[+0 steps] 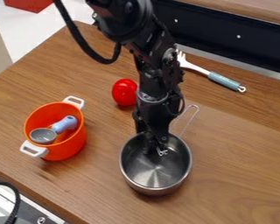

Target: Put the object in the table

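Note:
A silver metal bowl-shaped pan [155, 179] with a wire handle stands on the brown wooden table [236, 175], near the middle. The black gripper [157, 152] hangs down into it, its tip near the pan's floor, below the rim level. Whether anything is between the fingertips is hard to make out. An orange pot [70, 146] with white handles stands on the left, holding a grey scoop [43, 136] with a light blue handle. Behind the pan and left of the arm lies a shiny red object [124, 92].
A fork-like utensil [223, 81] with a grey-blue handle lies at the back right, close to the dark panel [224, 35]. At the lower left corner, a black cable [16, 199] passes beyond the table's edge. Bare wood lies right of the pan.

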Tool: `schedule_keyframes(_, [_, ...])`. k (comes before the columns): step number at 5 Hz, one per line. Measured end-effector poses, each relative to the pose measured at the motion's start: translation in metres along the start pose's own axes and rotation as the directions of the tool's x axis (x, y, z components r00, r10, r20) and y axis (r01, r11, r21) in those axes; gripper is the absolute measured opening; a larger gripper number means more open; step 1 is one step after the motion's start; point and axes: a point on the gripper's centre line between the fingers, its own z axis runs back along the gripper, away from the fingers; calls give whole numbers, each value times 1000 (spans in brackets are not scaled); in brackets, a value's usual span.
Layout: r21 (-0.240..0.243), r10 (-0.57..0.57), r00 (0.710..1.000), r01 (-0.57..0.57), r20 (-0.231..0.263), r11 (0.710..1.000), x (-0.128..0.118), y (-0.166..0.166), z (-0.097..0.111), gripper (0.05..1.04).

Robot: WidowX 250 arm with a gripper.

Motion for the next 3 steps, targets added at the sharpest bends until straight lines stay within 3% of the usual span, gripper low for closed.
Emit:
schedule_keyframes(1, [-20,2,1000,-2,-19,1000,-1,-2,1,183])
schedule_keyframes(2, [-20,24,999,-24,-22,1000,0,-5,2,80])
schedule_keyframes(3, [-50,70,997,-71,-33,996,5,-6,7,72])
